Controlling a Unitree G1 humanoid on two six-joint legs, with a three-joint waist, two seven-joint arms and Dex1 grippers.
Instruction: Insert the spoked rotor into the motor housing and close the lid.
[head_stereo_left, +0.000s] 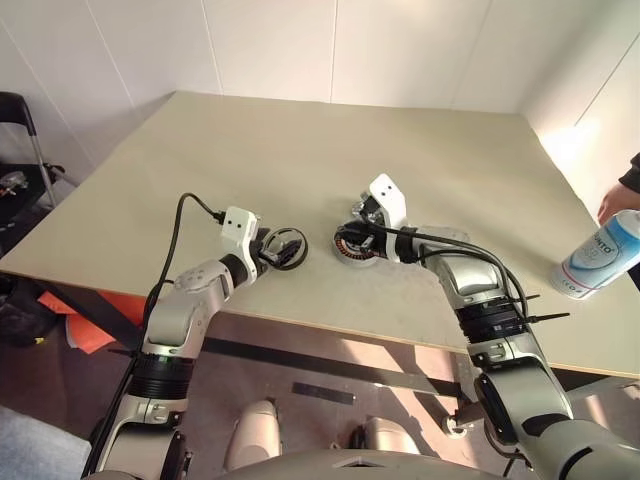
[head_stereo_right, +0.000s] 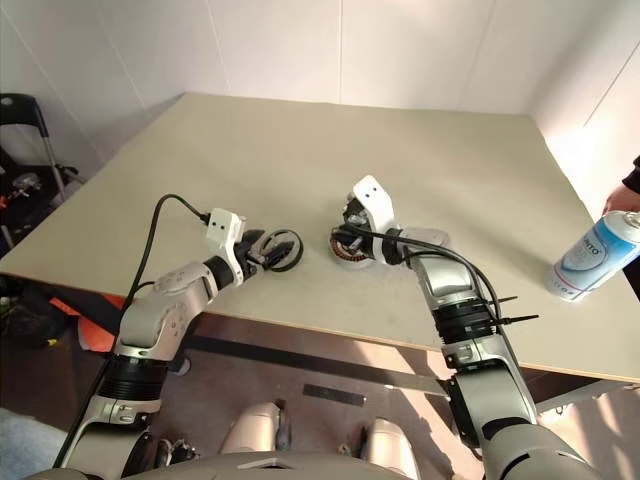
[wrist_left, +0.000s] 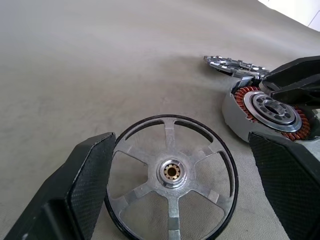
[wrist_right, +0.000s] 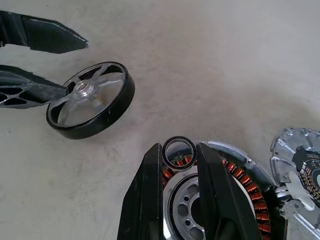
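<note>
The spoked rotor (wrist_left: 171, 171), a dark ring with silver spokes, stands tilted on the table between the wide-apart fingers of my left gripper (wrist_left: 180, 142). One finger (wrist_left: 92, 175) touches its rim and the other stands clear, so the gripper is open. The motor housing (wrist_right: 240, 185), with its copper windings showing, rests to the right of the rotor (head_stereo_left: 287, 248). My right gripper (wrist_right: 179, 147) hovers over the housing's left edge, shut on a small black ring (wrist_right: 179, 138). The lid (wrist_right: 300, 170), a notched silver disc, lies flat just beyond the housing (head_stereo_left: 355, 245).
A white and blue spray can (head_stereo_left: 598, 255) stands at the table's right edge, with a person's hand (head_stereo_left: 612, 200) just behind it. A black chair (head_stereo_left: 20, 130) sits off the table's left side. The table's front edge (head_stereo_left: 330, 325) runs close below both grippers.
</note>
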